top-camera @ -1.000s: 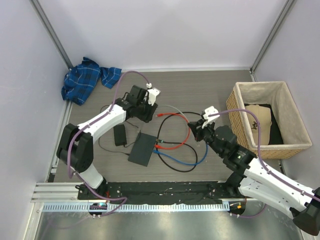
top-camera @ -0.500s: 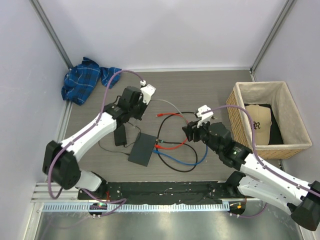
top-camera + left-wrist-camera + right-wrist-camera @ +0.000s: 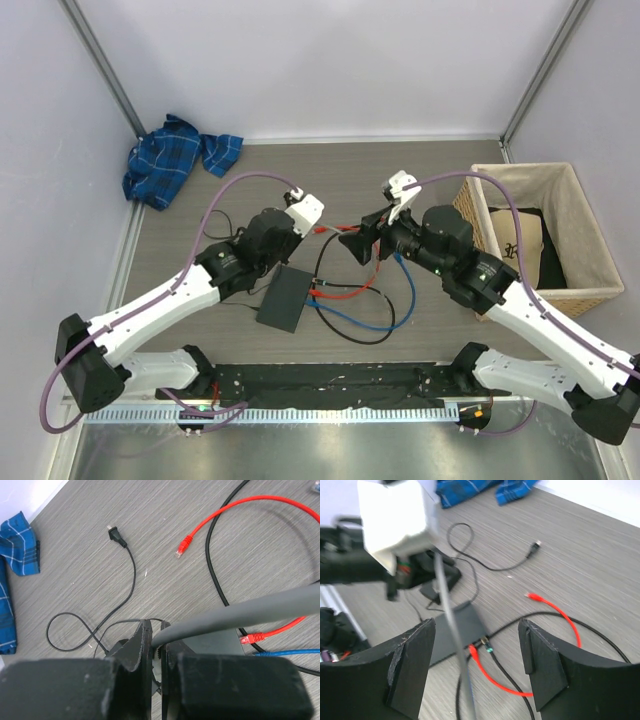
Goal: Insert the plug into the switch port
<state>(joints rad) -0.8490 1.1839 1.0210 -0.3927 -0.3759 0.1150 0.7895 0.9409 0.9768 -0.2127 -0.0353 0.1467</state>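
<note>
The switch (image 3: 284, 299) is a flat dark grey box lying mid-table; it also shows in the wrist views (image 3: 212, 641) (image 3: 458, 628). Its port edge holds a red plug (image 3: 472, 653), a black plug (image 3: 487, 645) and a blue one (image 3: 264, 654). My left gripper (image 3: 275, 250) (image 3: 159, 630) hangs over the switch's far corner, shut on the end of a grey cable (image 3: 240, 611), with a pale bit of plug pinched between the pads. My right gripper (image 3: 350, 245) (image 3: 477, 622) stands open and empty; the blurred grey cable (image 3: 451, 625) crosses its gap.
A loose red cable end (image 3: 184, 545) (image 3: 534, 596) and a black power plug (image 3: 116, 534) lie behind the switch. The black adapter brick (image 3: 439, 582) sits left of it. Red, blue and black cables loop to the right (image 3: 372, 300). A wicker basket (image 3: 468, 215) stands right, a blue cloth (image 3: 168, 160) back left.
My left gripper closed on the grey cable and rose and turned above the switch. My right gripper opened and moved left and back, nearer the left gripper.
</note>
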